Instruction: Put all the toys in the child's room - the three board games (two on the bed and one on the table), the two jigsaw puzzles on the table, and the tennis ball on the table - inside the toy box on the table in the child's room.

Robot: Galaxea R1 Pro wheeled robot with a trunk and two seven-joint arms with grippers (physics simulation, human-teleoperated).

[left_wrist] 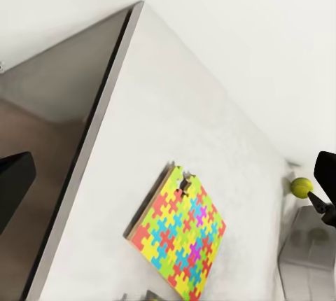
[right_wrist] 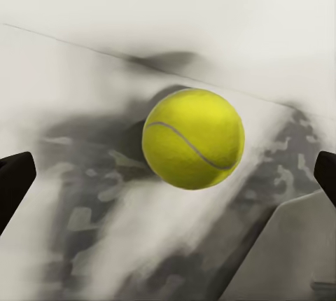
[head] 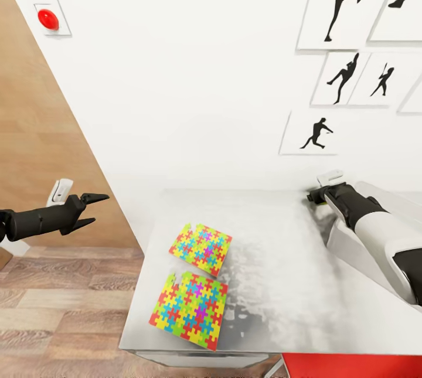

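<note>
Two jigsaw puzzles lie flat on the pale table (head: pixel 275 284), one farther back (head: pixel 200 248) and one near the front edge (head: pixel 189 309); the left wrist view has one of these puzzles (left_wrist: pixel 180 234). The tennis ball (right_wrist: pixel 193 138) rests on the table close to the wall. My right gripper (head: pixel 312 196) is open and faces the ball, with a finger (right_wrist: pixel 14 182) wide on either side of it and not touching. The toy box (head: pixel 340 243) lies under my right arm. My left gripper (head: pixel 97 209) hangs open and empty over the floor, left of the table. The board games are out of view.
A wooden door (head: pixel 41 132) stands at the left. A red button (head: pixel 48 19) and black silhouette pictures (head: pixel 346 3) hang on the white wall. A red chair (head: pixel 351 366) sits at the table's front edge. Wood floor (head: pixel 58 307) lies left of the table.
</note>
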